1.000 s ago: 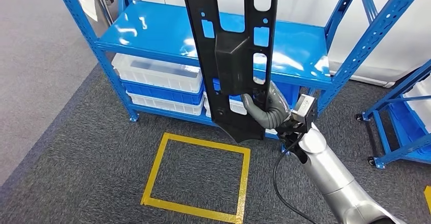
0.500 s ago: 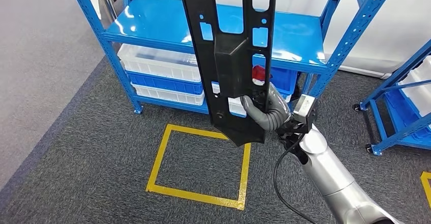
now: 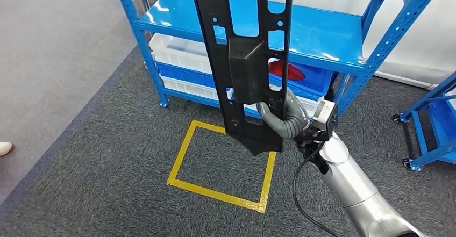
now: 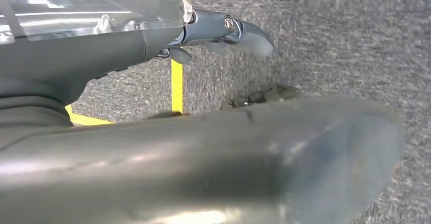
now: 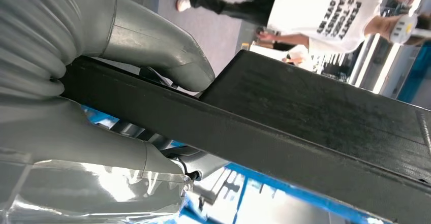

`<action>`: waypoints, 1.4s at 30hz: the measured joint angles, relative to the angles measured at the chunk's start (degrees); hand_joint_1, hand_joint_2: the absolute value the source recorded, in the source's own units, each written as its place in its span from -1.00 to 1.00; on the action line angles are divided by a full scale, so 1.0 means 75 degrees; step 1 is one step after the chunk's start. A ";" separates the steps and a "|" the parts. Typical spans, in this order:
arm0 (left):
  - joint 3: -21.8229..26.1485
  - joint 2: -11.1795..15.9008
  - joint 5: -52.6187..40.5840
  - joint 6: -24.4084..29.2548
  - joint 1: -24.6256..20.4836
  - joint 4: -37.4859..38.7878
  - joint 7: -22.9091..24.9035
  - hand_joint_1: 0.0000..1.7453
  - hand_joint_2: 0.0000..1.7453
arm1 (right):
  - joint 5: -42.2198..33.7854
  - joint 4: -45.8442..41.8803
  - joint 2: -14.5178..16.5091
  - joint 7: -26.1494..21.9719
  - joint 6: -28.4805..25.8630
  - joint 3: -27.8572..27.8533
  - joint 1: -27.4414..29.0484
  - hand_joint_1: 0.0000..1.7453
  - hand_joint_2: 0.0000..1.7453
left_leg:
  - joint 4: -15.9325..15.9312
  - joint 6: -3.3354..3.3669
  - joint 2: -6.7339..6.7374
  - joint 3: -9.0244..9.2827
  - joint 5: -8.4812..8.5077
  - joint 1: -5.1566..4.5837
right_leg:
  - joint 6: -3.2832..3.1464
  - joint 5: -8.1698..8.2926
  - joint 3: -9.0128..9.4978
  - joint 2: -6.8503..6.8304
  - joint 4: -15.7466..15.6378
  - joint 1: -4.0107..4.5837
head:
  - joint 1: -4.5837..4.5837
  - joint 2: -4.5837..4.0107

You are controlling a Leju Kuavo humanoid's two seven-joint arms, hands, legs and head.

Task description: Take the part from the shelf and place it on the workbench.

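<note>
The right hand (image 3: pixel 284 120) grips the long black part (image 3: pixel 244 59) low down; stiff, top-heavy (likely to swing).

A: Right arm (image 3: pixel 355 186): silver, smooth, tubular. Grey ribbed cover behind the right hand (image 3: pixel 285 120); black cable (image 3: pixel 297 180) loops beside the arm.

B: Left hand (image 4: pixel 152 107): thick grey thumb, darker fingers (image 4: pixel 239 31), one screw (image 4: pixel 229 24), clear film over the cover.

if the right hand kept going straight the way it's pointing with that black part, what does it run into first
Probably the blue shelf. The right hand holds the black part upright and points toward the rack ahead, so the part's face would likely meet the shelf edge first. Depth is hard to judge from the head view.
</note>
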 joint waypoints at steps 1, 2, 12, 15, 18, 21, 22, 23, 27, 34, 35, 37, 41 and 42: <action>0.0000 0.0002 -0.0001 0.0000 0.0010 0.0000 0.0001 -1.00 -1.00 | -0.0001 0.0000 0.0006 0.0003 0.0001 -0.0001 0.0000 1.00 1.00 | -0.0049 0.0065 -0.0075 -0.0006 0.0041 0.0013 | 0.0039 -0.0028 -0.0017 0.0049 0.0037 -0.0015 | 0.0001 0.0000; 0.0001 0.0004 -0.0003 0.0000 0.0017 0.0000 0.0001 -1.00 -1.00 | -0.0002 -0.0001 0.0024 0.0004 0.0001 -0.0005 -0.0001 1.00 1.00 | -0.0088 0.0125 -0.0137 -0.0017 0.0093 0.0032 | 0.0077 -0.0125 -0.0066 0.0199 0.0152 -0.0034 | 0.0001 0.0000; 0.0001 0.0004 0.0011 -0.0009 0.0014 0.0000 -0.0006 -1.00 -1.00 | -0.0004 -0.0004 0.0092 0.0106 0.0027 -0.0056 0.0072 1.00 1.00 | 0.0099 0.0075 -0.0945 -0.0460 0.0368 0.0086 | 0.0224 -0.0316 0.0038 0.1359 0.0426 -0.0281 | 0.0002 0.0000; 0.0001 0.0008 0.0041 0.0006 0.0036 0.0000 -0.0020 -1.00 -1.00 | -0.0017 -0.0019 0.0105 0.0138 0.0059 -0.0059 0.0061 1.00 1.00 | 0.0136 -0.0086 -0.1167 -0.0625 0.0458 0.0114 | 0.0155 -0.0289 0.0085 0.1410 0.0205 -0.0260 | 0.0001 0.0000; 0.0001 0.0012 0.0063 0.0023 0.0084 0.0002 -0.0020 -1.00 -1.00 | -0.0029 -0.0034 0.0079 0.0151 0.0100 -0.0059 0.0027 1.00 1.00 | 0.0476 -0.0192 -0.0862 -0.0820 0.0231 0.0113 | 0.0003 -0.0189 0.0090 0.1118 0.0112 -0.0267 | 0.0001 0.0000; 0.0001 0.0012 0.0070 0.0032 0.0079 0.0003 -0.0021 -1.00 -1.00 | -0.0052 -0.0052 0.0007 0.0154 0.0119 -0.0059 0.0022 1.00 1.00 | 0.1879 -0.0254 -0.0462 -0.1398 -0.0506 0.0127 | -0.0054 -0.0156 0.0056 0.0802 0.0094 -0.0204 | 0.0000 0.0000; 0.0001 0.0012 0.0071 0.0034 0.0086 0.0003 -0.0021 -1.00 -1.00 | -0.0054 -0.0052 -0.0007 0.0157 0.0116 -0.0059 0.0026 1.00 1.00 | 0.2205 -0.0268 -0.0437 -0.1514 -0.0613 0.0138 | -0.0056 -0.0154 0.0043 0.0695 0.0096 -0.0191 | 0.0000 0.0000; 0.0001 0.0012 0.0071 0.0036 0.0097 0.0003 -0.0021 -1.00 -1.00 | -0.0055 -0.0052 -0.0013 0.0161 0.0114 -0.0059 0.0029 1.00 1.00 | 0.2273 -0.0277 -0.0423 -0.1501 -0.0588 0.0146 | -0.0056 -0.0153 0.0034 0.0595 0.0099 -0.0185 | 0.0000 0.0000; 0.0002 0.0015 0.0071 0.0046 0.0105 0.0003 -0.0021 -1.00 -1.00 | -0.0068 -0.0061 -0.0015 0.0163 0.0109 -0.0059 0.0020 1.00 1.00 | 0.0570 -0.0216 -0.0016 -0.0503 0.0087 0.0105 | 0.0017 -0.0182 0.0043 0.0250 0.0124 -0.0153 | 0.0001 0.0000; 0.0007 0.0015 0.0073 0.0050 0.0123 0.0003 -0.0015 -1.00 -1.00 | -0.0088 -0.0085 0.0015 0.0162 0.0107 -0.0058 0.0000 1.00 1.00 | 0.0051 0.0189 -0.0280 -0.0353 0.0245 0.0089 | 0.0262 -0.0606 -0.0228 0.0523 0.0740 -0.0169 | 0.0002 0.0000; 0.0007 0.0015 0.0073 0.0050 0.0113 0.0003 -0.0015 -1.00 -1.00 | -0.0092 -0.0083 0.0019 0.0162 0.0107 -0.0058 0.0009 1.00 1.00 | 0.0047 0.0218 -0.0361 -0.0361 0.0258 0.0080 | 0.0264 -0.0845 -0.0468 0.0722 0.1242 -0.0176 | 0.0002 0.0000; 0.0007 0.0015 0.0073 0.0050 0.0105 0.0003 -0.0015 -1.00 -1.00 | -0.0095 -0.0076 0.0023 0.0163 0.0107 -0.0057 0.0047 1.00 1.00 | 0.0051 0.0248 -0.0543 -0.0374 0.0275 0.0055 | 0.0252 -0.1127 -0.0935 0.0865 0.2147 -0.0176 | 0.0003 0.0000; 0.0013 0.0009 0.0074 0.0049 0.0122 0.0003 -0.0012 -1.00 -1.00 | -0.0101 -0.0083 0.0023 0.0168 0.0094 -0.0060 0.0067 1.00 1.00 | 0.0070 0.0268 -0.0937 -0.0377 0.0298 0.0013 | 0.0040 -0.0274 -0.0526 0.1186 0.1064 -0.0105 | 0.0003 0.0000; 0.0015 -0.0003 0.0074 0.0048 0.0124 0.0004 -0.0010 -1.00 -1.00 | -0.0103 -0.0093 0.0028 0.0171 0.0085 -0.0064 0.0063 1.00 1.00 | 0.0078 0.0256 -0.1021 -0.0394 0.0308 0.0015 | -0.0032 -0.0070 -0.0313 0.1377 0.0575 -0.0089 | 0.0003 0.0000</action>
